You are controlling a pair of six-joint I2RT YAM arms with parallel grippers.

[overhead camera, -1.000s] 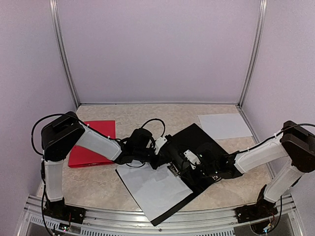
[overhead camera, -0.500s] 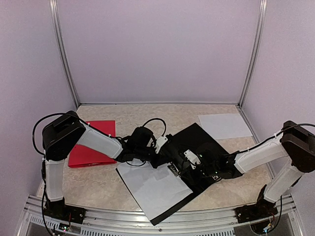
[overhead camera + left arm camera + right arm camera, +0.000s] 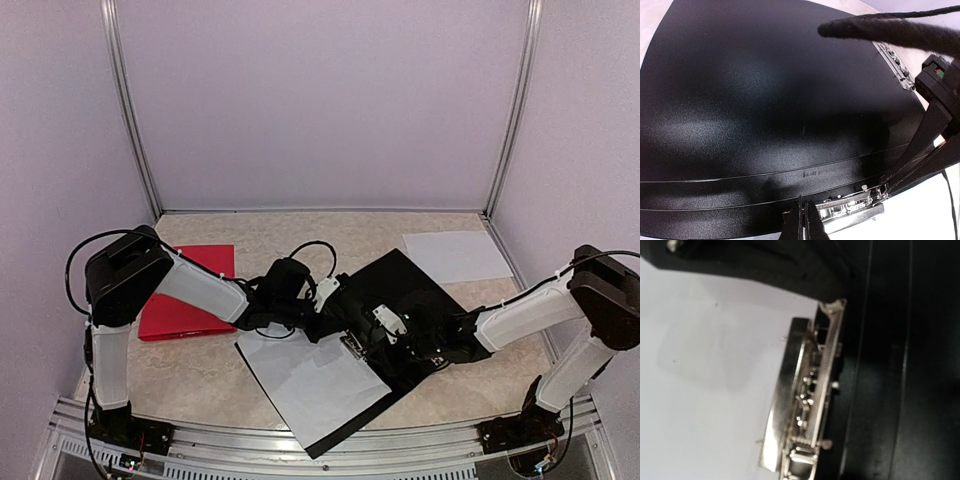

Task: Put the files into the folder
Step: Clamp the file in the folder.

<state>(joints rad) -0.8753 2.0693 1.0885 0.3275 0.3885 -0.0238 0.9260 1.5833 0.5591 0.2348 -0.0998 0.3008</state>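
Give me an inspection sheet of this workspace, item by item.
Surface: beige marbled table.
Job's things: black folder lies open; one white sheet on its near half, beside the metal clamp; another loose sheet at far right.
Clutter: red folder at left, partly behind the left arm.
End effectors: left end effector and right end effector both shut, meeting at the clamp; any hold unclear.
Cables: black cable loops above the left wrist.
Surroundings: lilac walls, aluminium posts.
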